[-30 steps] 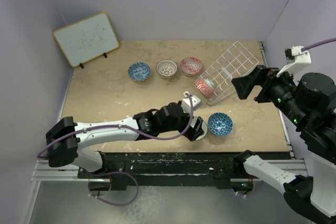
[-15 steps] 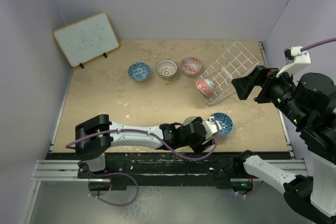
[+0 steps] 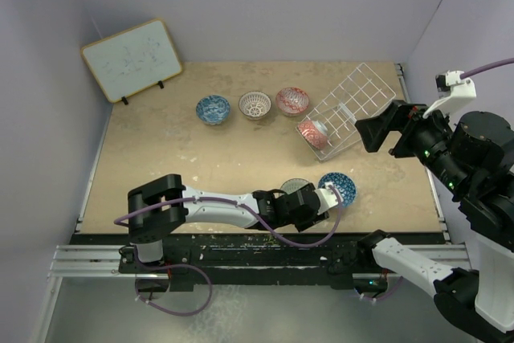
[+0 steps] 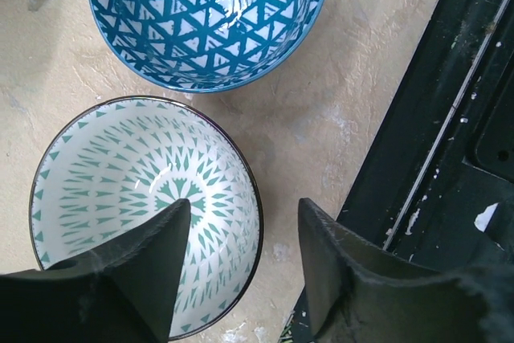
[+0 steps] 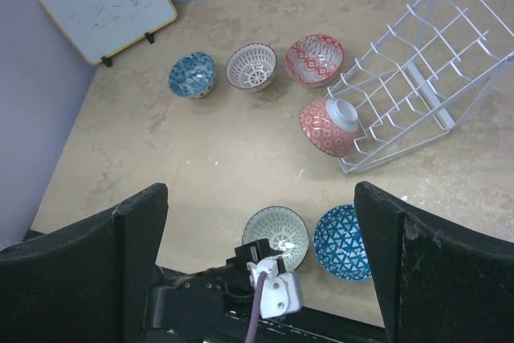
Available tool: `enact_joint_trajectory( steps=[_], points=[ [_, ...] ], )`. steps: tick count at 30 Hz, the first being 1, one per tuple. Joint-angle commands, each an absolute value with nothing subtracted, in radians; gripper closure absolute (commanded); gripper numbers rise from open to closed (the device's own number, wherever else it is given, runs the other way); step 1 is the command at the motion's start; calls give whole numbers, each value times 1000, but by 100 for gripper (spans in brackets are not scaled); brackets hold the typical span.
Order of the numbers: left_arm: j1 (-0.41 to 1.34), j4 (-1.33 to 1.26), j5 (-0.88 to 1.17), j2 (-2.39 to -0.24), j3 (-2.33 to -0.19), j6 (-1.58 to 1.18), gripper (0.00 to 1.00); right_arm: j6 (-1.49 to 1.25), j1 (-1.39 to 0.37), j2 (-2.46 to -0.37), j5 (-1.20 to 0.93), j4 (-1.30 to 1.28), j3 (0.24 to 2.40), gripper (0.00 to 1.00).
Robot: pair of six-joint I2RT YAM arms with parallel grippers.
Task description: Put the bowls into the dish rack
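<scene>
Pale green-white bowl [image 4: 120, 190] sits upright on the table [image 4: 321, 78]. A section of its dark rim lies between the fingers [image 4: 136, 271] of the left gripper [image 4: 245, 210]. One finger hangs over the patterned inside. The other is outside the rim, above bare tabletop beside the black front rail [image 4: 450, 118]. The jaws stand partly apart with a gap visible on each side of the rim, so nothing is gripped. Whether a fingertip touches the bowl cannot be told.

Just beyond the fingertips is a blue triangle-pattern bowl [image 4: 209, 14], upright, near the green-white one but apart from it.

Further out, the dish rack [image 3: 353, 102] stands tilted, with a red bowl [image 3: 312, 132] on its side at its lower edge. A blue bowl [image 3: 213, 108], a white-lattice bowl [image 3: 254, 104] and a second red bowl [image 3: 292, 101] stand in a row. A whiteboard [image 3: 131, 59] leans in the far corner.

The right gripper [image 5: 261, 222] is raised high with its fingers spread wide, holding nothing.
</scene>
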State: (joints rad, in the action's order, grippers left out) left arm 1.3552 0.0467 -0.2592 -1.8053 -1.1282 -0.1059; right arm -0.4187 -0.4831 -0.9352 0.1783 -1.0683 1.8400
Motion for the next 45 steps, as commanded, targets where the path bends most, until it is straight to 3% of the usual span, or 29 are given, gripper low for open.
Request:
enact_joint_trajectory(
  steps=[1, 25, 34, 38, 45],
  points=[
    [1354, 10, -285, -1786, -1156, -77, 44, -403, -480, -943, 205, -1054, 1847, 0],
    [1354, 23, -299, -1824, -1137, -88, 52, -409, -480, -917, 225, -1064, 1838, 0],
    [1354, 20, -290, -1842, -1122, -111, 66, -416, -480, -903, 231, -1075, 1842, 0],
    [1355, 12, -296, -1831, -1106, -118, 98, -417, -480, -902, 235, -1080, 1841, 0],
    [1353, 30, -308, -1784, -1135, -104, 100, -416, -480, -914, 232, -1074, 1854, 0]
  ],
)
